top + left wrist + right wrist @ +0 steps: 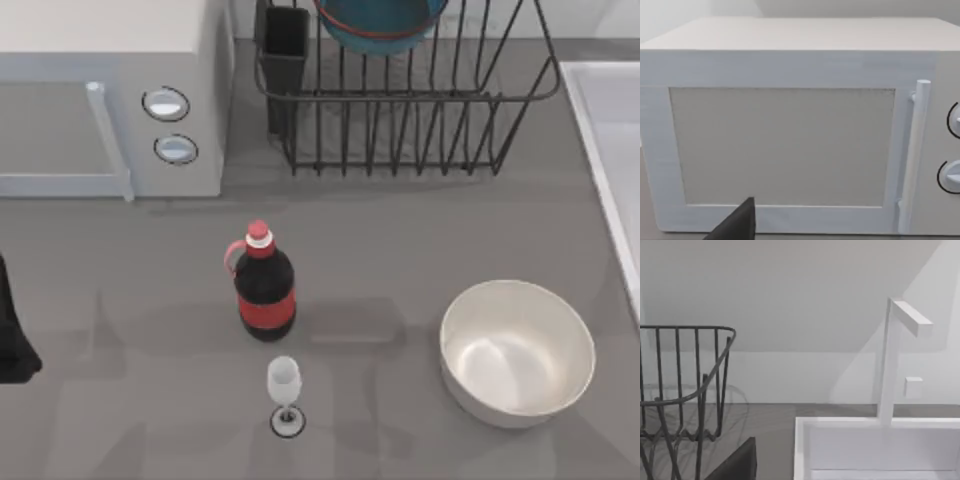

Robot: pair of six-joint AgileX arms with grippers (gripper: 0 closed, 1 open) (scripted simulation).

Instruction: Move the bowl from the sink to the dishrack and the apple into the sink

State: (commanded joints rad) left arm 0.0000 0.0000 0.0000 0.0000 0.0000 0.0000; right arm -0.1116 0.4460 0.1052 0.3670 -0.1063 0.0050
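Teal-blue and round, with a thin red-orange rim line, the bowl [380,22] already leans among the upright bars of the black wire dishrack [400,110] at the far side of the grey bench [400,230], seen from above. It looks stiff, smooth and probably slippery, best pinched at its rim. The pale white-grey sink [605,150] shows its raised rim at the right edge. No red apple appears in this view, so where it lies I cannot say; such a fruit would be light, firm and gripped across its middle. Nearer stand a dark cola bottle with a red cap [264,285], a small clear wine glass [285,393] and a large whitish-silver bowl [517,350], with a white microwave oven [110,90] at the far left. A dark piece of the left arm [12,335] sits at the left edge.

From the left wrist, one black finger [737,222] of the left claw points at the microwave door; how far open it is I cannot tell.

From the right wrist, a black finger [737,462] of the right claw hangs between dishrack and sink, below a white tap [895,355]. It touches nothing visible; its opening I cannot tell.
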